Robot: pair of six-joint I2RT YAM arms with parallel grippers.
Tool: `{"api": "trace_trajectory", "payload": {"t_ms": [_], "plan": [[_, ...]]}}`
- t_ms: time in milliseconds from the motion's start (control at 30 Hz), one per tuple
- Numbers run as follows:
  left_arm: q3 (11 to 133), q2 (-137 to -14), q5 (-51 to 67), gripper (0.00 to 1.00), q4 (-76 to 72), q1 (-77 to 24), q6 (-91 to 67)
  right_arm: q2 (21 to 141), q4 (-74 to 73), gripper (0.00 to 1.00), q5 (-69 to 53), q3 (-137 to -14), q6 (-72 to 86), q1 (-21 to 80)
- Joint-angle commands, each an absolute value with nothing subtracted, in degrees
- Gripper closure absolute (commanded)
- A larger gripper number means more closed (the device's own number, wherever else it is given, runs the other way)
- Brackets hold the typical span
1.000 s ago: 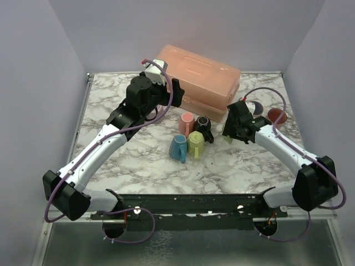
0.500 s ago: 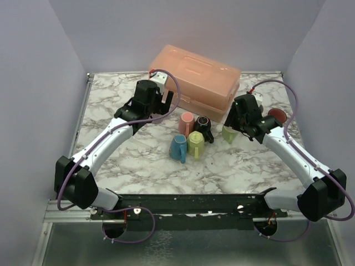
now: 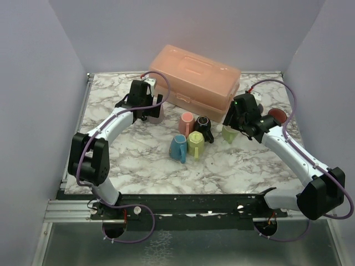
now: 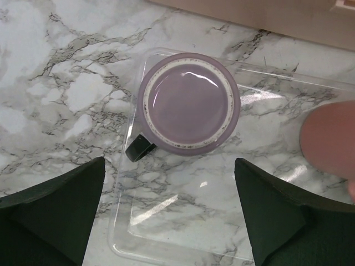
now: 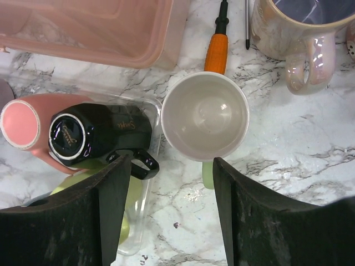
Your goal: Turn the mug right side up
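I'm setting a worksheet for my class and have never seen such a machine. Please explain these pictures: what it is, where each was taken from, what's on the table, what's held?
It is a robot: a left arm and a right arm bolted to a marble table, each ending in a two-finger claw. The wide picture looks down from above and behind; the other two come from wrist cameras. The left claw hangs open over a purple mug, bottom up on a clear tray. The right claw is open over a pale green mug, mouth up. Also there: a pink box, a screwdriver, a black mug, a blue mug. Nothing is held.
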State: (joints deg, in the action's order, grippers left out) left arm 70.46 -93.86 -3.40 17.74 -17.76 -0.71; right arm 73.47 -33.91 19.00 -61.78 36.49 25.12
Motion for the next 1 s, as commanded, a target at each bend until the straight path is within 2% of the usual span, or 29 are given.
{"api": "trace_trajectory", "payload": {"t_ms": [0, 200, 267, 367, 733, 833, 967], "plan": [[70.4, -96.7, 0.5, 0.01, 12.4, -16.9, -2.1, 73.0, -32.2, 0.35, 19.5, -62.3, 37.0, 25.1], [71.5, -101.3, 1.9, 0.01, 10.9, -15.5, -1.8, 73.6, -32.6, 0.35, 19.5, -63.0, 36.8, 25.0], [71.9, -101.9, 4.4, 0.04, 11.4, -15.4, -3.0, 73.8, -32.7, 0.35, 19.6, -63.0, 36.7, 25.1], [70.7, -100.9, 8.7, 0.07, 11.6, -15.4, -5.8, 73.8, -32.8, 0.35, 19.8, -63.0, 36.6, 25.0], [65.7, -97.2, 11.2, 0.13, 10.5, -15.5, -7.0, 75.6, -32.2, 0.35, 18.5, -63.2, 35.7, 25.0], [64.4, -96.1, 11.7, 0.23, 10.4, -15.8, -7.0, 76.0, -32.1, 0.35, 18.0, -63.1, 35.8, 25.0], [63.0, -94.6, 11.7, 0.44, 10.3, -16.4, -6.5, 75.9, -31.9, 0.35, 17.6, -62.8, 35.7, 25.0]]}}
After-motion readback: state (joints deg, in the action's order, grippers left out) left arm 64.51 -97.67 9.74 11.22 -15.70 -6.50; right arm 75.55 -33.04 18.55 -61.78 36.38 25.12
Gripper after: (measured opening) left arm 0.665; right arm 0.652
